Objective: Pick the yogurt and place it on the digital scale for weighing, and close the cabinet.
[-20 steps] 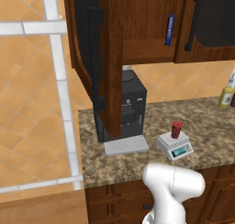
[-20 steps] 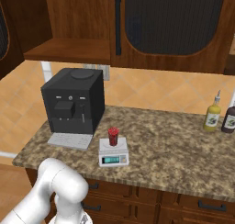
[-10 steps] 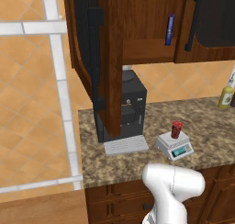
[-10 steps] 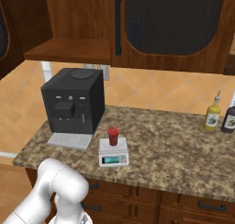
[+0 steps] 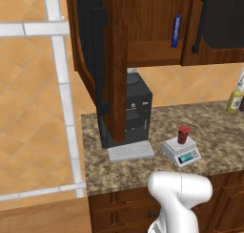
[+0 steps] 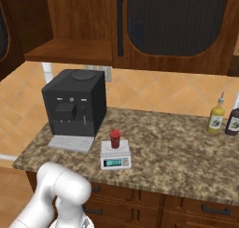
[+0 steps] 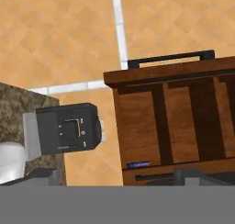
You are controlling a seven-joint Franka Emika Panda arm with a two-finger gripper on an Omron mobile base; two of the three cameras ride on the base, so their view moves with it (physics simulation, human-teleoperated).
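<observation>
Yogurt on scale; cabinet door open. My gripper spread, empty. Risk: door swing clips coffee machine, or fingers slip off door edge.

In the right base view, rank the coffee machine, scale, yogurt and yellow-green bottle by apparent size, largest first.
1. coffee machine
2. scale
3. yellow-green bottle
4. yogurt
</observation>
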